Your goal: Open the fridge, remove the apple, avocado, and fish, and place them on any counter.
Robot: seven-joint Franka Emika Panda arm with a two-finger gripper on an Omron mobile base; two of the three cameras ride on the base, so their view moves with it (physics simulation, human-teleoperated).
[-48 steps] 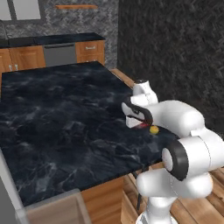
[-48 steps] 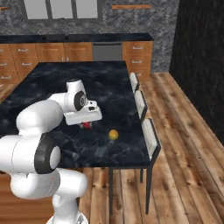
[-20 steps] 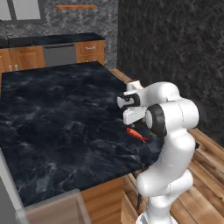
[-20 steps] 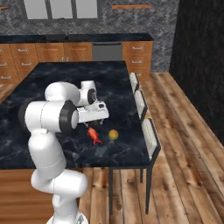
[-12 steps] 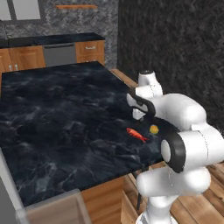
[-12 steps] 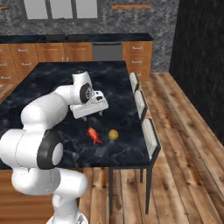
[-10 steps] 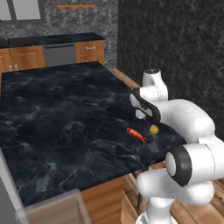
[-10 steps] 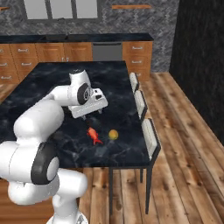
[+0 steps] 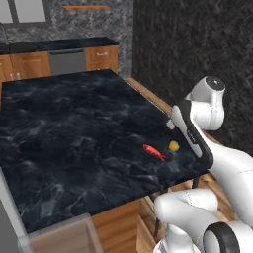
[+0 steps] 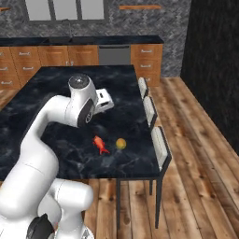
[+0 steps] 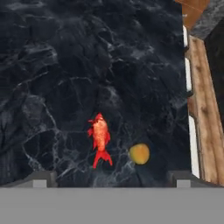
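Fish (image 11: 100, 141) beside apple (image 11: 139, 154) on counter (image 11: 65, 65).

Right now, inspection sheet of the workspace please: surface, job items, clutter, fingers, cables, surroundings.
Surface: black marble counter, white veins, wooden base.
Job's things: fish lying flat on the counter; apple beside it, apart, near the chair-side edge. Avocado: nothing seen. Fridge: part of the open door in view.
Clutter: nothing seen.
Fingers: gripper open, above the counter, holding nothing, looking down at fish and apple.
Cables: nothing seen.
Surroundings: chairs along the counter's edge, wood floor, base cabinets at the back.
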